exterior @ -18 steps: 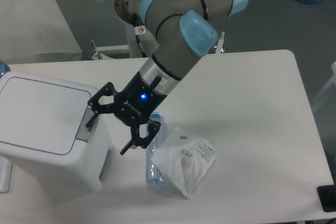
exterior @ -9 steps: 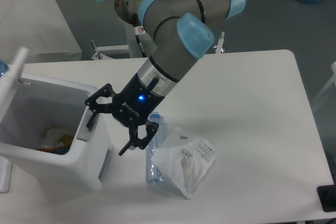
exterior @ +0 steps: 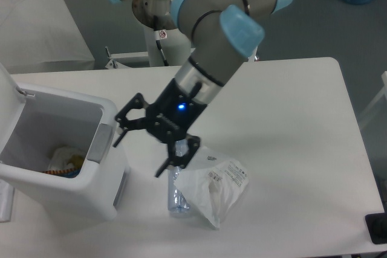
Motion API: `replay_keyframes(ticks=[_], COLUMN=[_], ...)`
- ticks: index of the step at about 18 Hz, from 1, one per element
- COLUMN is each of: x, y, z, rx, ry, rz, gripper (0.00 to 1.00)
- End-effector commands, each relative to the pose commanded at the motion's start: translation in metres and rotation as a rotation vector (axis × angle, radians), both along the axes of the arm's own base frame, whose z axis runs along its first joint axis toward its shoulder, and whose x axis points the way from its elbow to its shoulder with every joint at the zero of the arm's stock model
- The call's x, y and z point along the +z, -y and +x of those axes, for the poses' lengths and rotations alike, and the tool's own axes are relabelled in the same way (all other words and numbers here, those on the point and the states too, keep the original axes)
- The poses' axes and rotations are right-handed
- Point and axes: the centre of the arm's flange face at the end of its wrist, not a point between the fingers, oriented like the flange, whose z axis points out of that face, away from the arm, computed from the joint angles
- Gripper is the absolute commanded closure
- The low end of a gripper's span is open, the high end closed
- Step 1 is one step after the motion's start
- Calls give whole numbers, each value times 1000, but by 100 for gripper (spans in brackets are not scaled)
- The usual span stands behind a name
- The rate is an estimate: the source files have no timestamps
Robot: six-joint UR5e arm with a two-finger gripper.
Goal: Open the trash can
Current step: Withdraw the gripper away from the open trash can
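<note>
Trash can (exterior: 60, 167) left of the gripper (exterior: 148, 143) gaping with lid upright, task seemingly done; best lift the spread-fingered gripper away without brushing the grey button (exterior: 100, 143).

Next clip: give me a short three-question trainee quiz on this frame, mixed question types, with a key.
1. True or false: the trash can has its lid shut.
2. The gripper is: A) open, holding nothing; B) shut on the bottle; C) inside the bin.
3. What lies partly under the white plastic bag?

Key: 1. False, the lid stands up at the left and rubbish shows inside. 2. A. 3. A clear plastic bottle.
</note>
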Motion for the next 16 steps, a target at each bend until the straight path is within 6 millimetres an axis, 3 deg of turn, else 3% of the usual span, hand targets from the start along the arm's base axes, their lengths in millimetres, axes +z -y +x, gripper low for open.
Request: replay_keyframes(ticks=[5,16], x=[-22,-73], y=[23,37], z=[-55,-106], rx=[63,50], ry=[-15,-357], rz=[-20,-391], gripper=[0,0])
